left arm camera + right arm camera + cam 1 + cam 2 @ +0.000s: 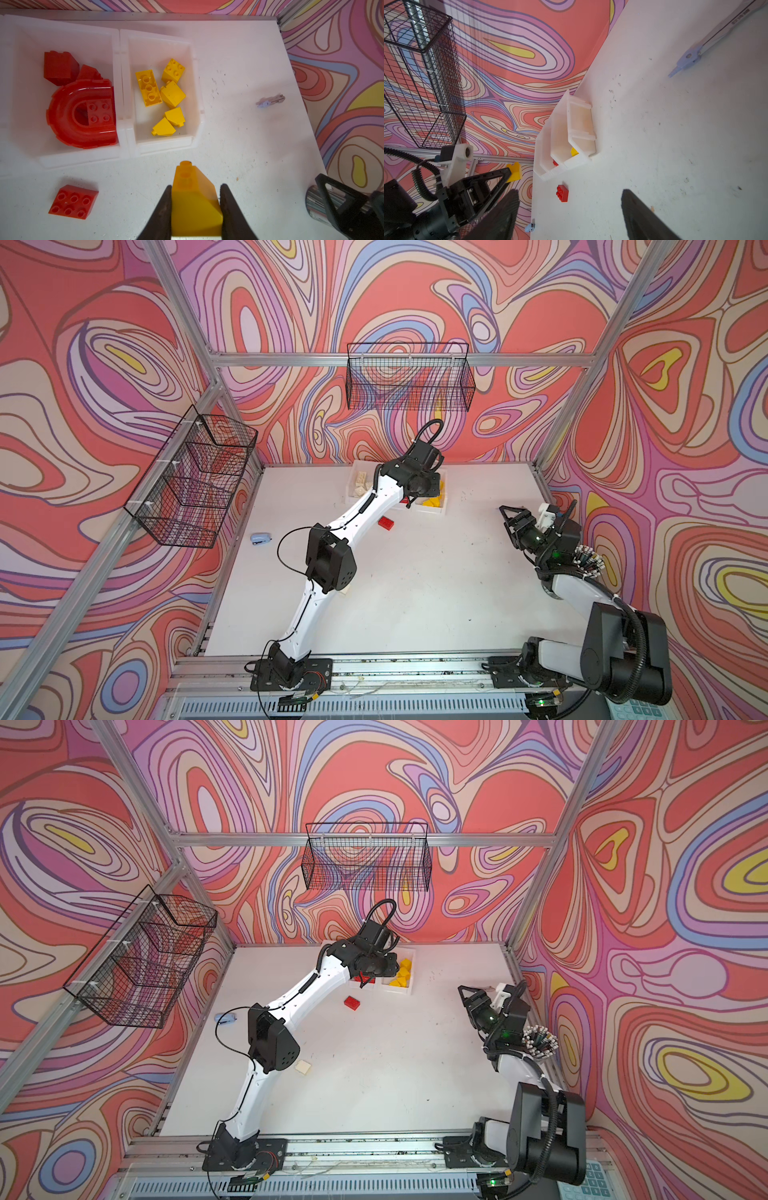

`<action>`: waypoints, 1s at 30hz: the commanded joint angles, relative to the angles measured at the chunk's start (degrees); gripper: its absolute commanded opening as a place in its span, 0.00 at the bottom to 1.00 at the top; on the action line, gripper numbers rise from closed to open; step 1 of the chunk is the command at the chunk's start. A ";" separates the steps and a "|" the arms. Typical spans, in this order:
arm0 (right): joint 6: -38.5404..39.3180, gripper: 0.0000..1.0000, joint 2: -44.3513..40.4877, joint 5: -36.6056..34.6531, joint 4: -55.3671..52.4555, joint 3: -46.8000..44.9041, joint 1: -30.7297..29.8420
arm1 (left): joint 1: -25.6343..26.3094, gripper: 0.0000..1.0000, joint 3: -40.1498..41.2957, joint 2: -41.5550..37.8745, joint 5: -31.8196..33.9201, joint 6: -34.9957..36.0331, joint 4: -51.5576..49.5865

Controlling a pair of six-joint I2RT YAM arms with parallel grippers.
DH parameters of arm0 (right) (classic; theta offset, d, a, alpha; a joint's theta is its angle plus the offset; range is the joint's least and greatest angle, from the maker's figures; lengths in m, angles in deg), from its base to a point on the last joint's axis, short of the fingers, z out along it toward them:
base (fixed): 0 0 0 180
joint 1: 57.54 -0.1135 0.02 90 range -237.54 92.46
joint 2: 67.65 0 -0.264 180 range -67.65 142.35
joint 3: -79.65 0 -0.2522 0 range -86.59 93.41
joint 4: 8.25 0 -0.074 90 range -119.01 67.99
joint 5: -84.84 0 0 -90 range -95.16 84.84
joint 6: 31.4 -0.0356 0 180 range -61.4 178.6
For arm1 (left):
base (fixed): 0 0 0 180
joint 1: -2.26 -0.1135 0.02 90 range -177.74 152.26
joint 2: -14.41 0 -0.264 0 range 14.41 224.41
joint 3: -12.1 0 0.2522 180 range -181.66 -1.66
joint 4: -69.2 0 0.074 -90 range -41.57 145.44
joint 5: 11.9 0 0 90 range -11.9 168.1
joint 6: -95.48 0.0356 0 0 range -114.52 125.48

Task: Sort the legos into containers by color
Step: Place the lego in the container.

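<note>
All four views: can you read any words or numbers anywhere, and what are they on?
Nothing reads clearly.
Thin white tool with a blue tip: dark print along it, too blurred to read.
Keypad at the rig's near edge: key marks too small.
Yellow lego in the left claw: no writing shows.
Legos, containers: no writing shows.

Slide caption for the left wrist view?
Left end effector grips a yellow brick near the bin of yellow bricks.
</note>
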 commanded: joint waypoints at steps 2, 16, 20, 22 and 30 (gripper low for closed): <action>-0.49 0.81 -0.44 -0.10 1.64 -1.02 -1.26 | -3.85 0.27 -2.55 5.03 -7.45 -3.66 1.75; -0.31 0.81 -0.13 -0.02 1.94 -1.11 -3.48 | -5.89 0.29 -7.93 13.61 -16.60 -13.04 12.29; -0.04 0.81 -0.35 -0.11 1.69 -1.05 -3.85 | -6.34 0.37 -7.92 14.39 -15.90 -15.18 14.09; 0.03 0.81 -0.29 -0.11 1.63 -1.02 -4.09 | -6.47 0.47 -7.93 14.53 -16.20 -16.01 15.22; 1.05 0.81 -0.42 -0.46 0.55 -0.58 -4.57 | -6.68 0.74 -8.27 13.16 -15.56 -14.71 15.82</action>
